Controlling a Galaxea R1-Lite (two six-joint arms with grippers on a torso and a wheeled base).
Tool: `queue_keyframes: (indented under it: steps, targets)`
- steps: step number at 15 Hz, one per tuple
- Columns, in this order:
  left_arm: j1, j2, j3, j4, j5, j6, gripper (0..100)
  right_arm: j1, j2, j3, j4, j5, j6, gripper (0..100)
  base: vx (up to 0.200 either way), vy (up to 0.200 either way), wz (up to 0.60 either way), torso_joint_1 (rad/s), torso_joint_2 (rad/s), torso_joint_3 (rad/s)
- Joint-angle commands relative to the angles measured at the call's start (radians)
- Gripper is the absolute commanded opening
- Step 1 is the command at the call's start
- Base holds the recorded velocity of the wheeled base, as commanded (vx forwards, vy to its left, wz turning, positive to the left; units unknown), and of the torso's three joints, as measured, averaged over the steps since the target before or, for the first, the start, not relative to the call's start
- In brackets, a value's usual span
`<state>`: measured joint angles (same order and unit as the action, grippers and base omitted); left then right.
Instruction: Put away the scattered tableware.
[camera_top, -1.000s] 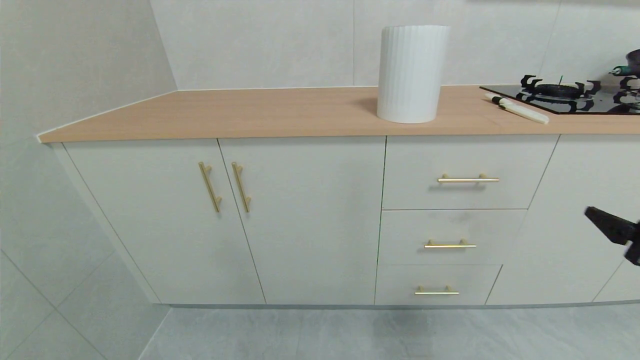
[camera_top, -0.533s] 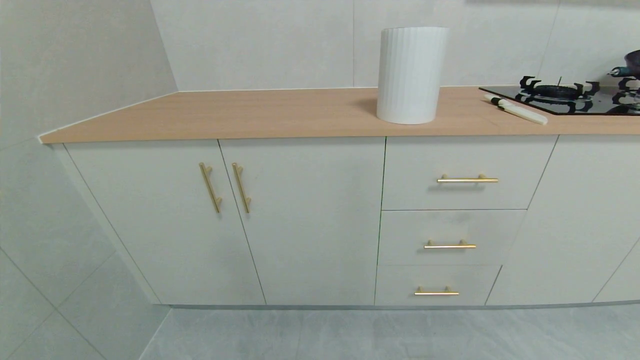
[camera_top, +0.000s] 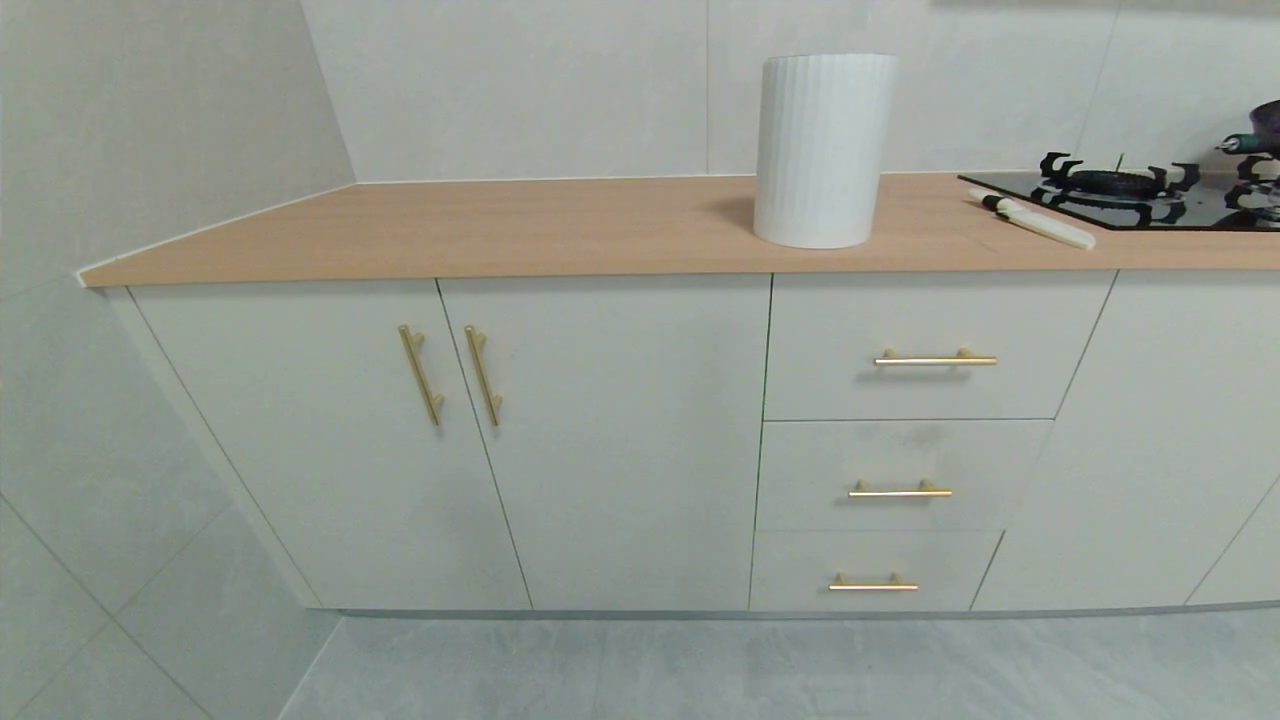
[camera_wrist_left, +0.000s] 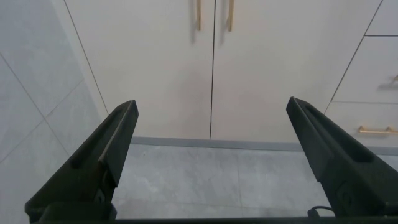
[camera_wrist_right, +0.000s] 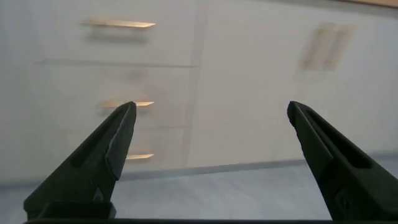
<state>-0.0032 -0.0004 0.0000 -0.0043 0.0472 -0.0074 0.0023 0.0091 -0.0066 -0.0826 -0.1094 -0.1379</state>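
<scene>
My left gripper (camera_wrist_left: 211, 109) and right gripper (camera_wrist_right: 211, 109) both stand wide open and hold nothing. They are low before the pale cabinet fronts (camera_wrist_left: 267, 62), well below the tall white ribbed cylinder holder (camera_top: 822, 148). The cream-white knife with a black tip (camera_top: 1030, 218) lies flat on the wooden countertop (camera_top: 500, 225) near that holder's right, well apart from both grippers.
</scene>
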Motion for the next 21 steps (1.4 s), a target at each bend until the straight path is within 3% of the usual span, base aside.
queue_keyframes:
  steps: [1, 3, 5, 8, 14, 21]
  targets:
    - [0.000, 0.000, 0.000, 0.000, 0.000, 0.000, 100, -0.001, -0.008, 0.007, 0.014, 0.022, 0.030, 100, 0.000, 0.000, 0.00, 0.000, 0.00, 0.000]
    - [0.000, 0.000, 0.000, 0.000, -0.001, 0.011, 100, -0.001, -0.006, 0.007, 0.015, 0.023, 0.050, 100, 0.000, 0.000, 0.00, 0.000, 0.00, 0.000]
    - [0.000, 0.000, 0.000, 0.000, -0.001, -0.002, 100, -0.001, -0.006, 0.007, 0.017, 0.037, 0.084, 100, 0.000, 0.000, 0.00, 0.000, 0.00, 0.000]
    - [0.000, 0.000, 0.000, 0.000, -0.001, 0.000, 100, -0.001, -0.006, 0.007, 0.066, 0.115, 0.064, 100, 0.000, 0.000, 0.00, 0.000, 0.00, 0.000]
    - [0.000, 0.000, 0.000, 0.000, -0.001, 0.000, 100, -0.001, -0.006, 0.007, 0.064, 0.122, 0.058, 100, 0.000, 0.000, 0.00, 0.000, 0.00, 0.000]
    - [0.000, 0.000, 0.000, -0.002, -0.001, -0.002, 100, -0.002, -0.008, 0.007, 0.064, 0.119, 0.061, 100, 0.200, 0.000, 0.00, 0.002, 0.00, 0.004]
